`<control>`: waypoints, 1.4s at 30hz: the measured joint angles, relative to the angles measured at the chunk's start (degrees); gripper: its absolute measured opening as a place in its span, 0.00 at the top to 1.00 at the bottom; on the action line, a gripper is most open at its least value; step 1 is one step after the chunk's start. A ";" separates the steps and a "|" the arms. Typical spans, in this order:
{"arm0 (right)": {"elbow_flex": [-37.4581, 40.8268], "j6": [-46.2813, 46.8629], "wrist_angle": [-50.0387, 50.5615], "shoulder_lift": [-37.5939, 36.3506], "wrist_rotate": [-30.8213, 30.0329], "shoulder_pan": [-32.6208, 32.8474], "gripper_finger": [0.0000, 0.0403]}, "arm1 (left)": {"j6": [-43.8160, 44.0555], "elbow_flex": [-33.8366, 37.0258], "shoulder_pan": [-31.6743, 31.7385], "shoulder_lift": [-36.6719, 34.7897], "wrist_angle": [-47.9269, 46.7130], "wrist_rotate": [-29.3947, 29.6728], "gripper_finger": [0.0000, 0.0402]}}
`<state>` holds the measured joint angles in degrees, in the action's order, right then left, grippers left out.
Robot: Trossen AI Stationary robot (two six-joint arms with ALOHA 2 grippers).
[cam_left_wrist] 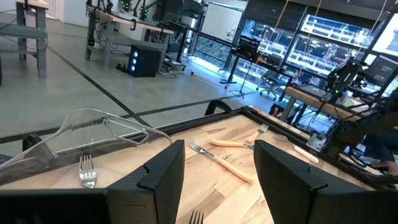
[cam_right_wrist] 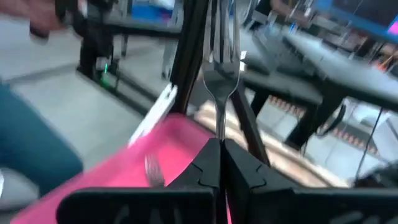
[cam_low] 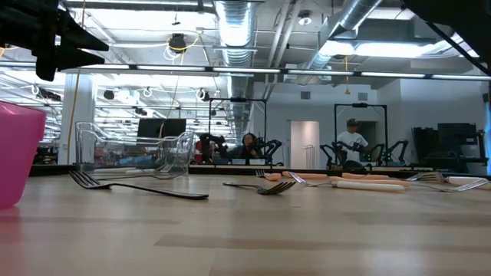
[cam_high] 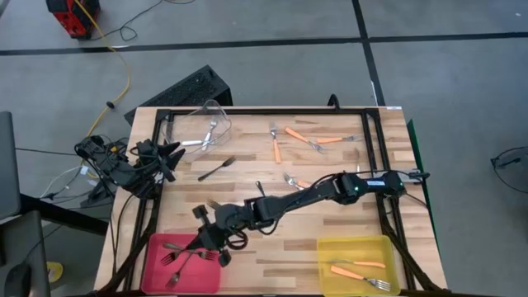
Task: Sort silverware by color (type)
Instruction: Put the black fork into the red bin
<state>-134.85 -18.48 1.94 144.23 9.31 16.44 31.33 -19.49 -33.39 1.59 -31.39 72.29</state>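
Now, reading from your left: the left gripper (cam_high: 169, 157) waits at the left table edge beside the clear bin (cam_high: 198, 124), jaws part open on nothing; that bin holds a silver fork (cam_left_wrist: 86, 171). Below it the pink bin (cam_high: 157, 247) sits at the front left corner with dark forks (cam_high: 177, 257) already in it. The right arm reaches across the table, and the right gripper (cam_high: 208, 239) hangs at the pink bin's rim, fingers pinched tight on a dark fork (cam_right_wrist: 219, 74) by its handle, tines pointing away from the wrist. Mid-table, a loose dark fork (cam_high: 216, 169) lies flat; further right, orange-handled forks (cam_high: 285, 140) and silver ones are scattered toward the back edge. The yellow bin (cam_high: 330, 247) at the front right holds two orange-handled forks (cam_high: 359, 266). Handling, by judgement: these forks are light, stiff and slick, and lie low on the wood, so you likely want to pinch across the handle near its middle; a grip near the tines could let one swing or slip.
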 joint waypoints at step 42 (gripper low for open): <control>0.18 26.01 -12.47 14.39 5.78 -2.09 0.92 | 0.00 0.02 -0.02 0.30 -0.18 -1.75 0.56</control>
<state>-134.67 7.53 -10.53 158.62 15.09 14.36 31.33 -19.46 -33.41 1.89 -31.57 70.54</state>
